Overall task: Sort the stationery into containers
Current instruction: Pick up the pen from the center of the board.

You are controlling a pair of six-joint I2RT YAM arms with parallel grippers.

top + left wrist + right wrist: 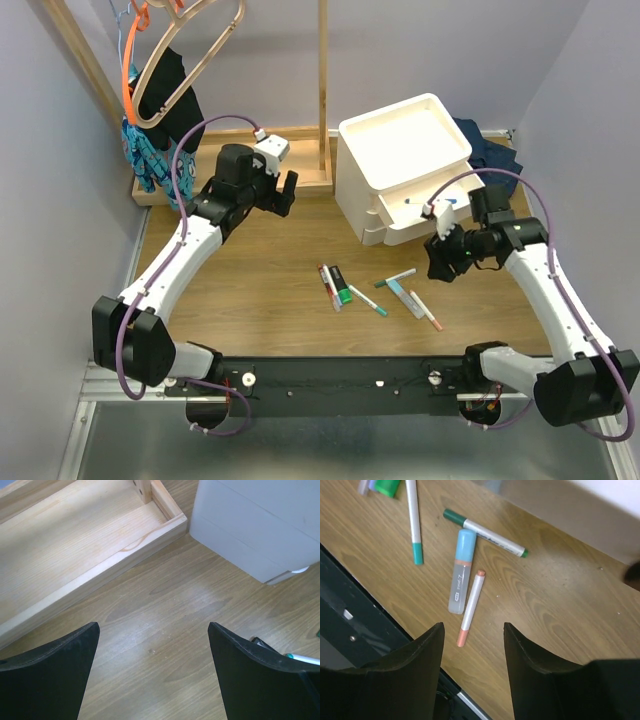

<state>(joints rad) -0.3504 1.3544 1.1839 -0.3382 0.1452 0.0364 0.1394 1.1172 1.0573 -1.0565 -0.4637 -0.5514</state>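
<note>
The white drawer unit (pixel 400 150) stands at the back right, its top drawer (pixel 405 208) pulled out with a slim marker partly showing inside. On the table lie a thick black-and-green marker (pixel 341 286), a teal-capped slim marker (pixel 367 300), a green-capped marker (pixel 396 279), a pale blue tube (pixel 405 296) and an orange-capped marker (pixel 427 313). My right gripper (pixel 440 264) is open and empty above the orange-capped marker (pixel 470 607) and the tube (pixel 460 570). My left gripper (pixel 286 194) is open and empty over bare table (pixel 153 627), left of the unit (pixel 260 525).
A flat wooden rack base (pixel 75 545) with an upright post (pixel 322 70) lies behind the left gripper. Hangers and clothes (pixel 160 90) hang at the back left. A dark blue cloth (pixel 490 148) lies behind the unit. A white-and-red marker (pixel 326 284) lies beside the thick one.
</note>
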